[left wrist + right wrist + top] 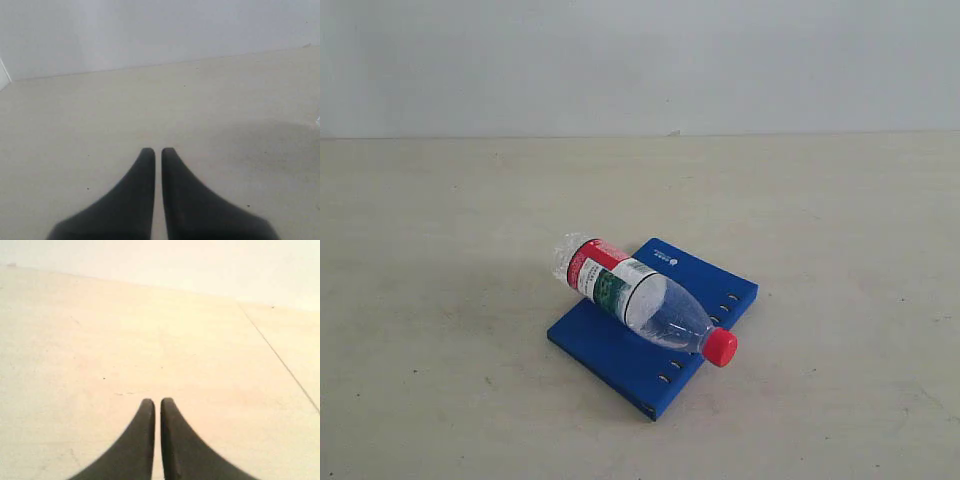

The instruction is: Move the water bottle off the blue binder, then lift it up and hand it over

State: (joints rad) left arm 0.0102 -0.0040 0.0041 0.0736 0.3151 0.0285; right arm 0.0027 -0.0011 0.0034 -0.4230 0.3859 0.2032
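Water bottle [638, 299] lying flat across blue binder [620, 350] on bench [440, 300]; left claw [158, 150], right claw [157, 401] closed, empty.

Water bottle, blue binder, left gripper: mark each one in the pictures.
water bottle [618, 286]: exterior view, on its label.
blue binder [610, 352]: exterior view, on the bare cover at the near side of the bottle.
left gripper [158, 150]: left wrist view, midway between its shut fingertips.
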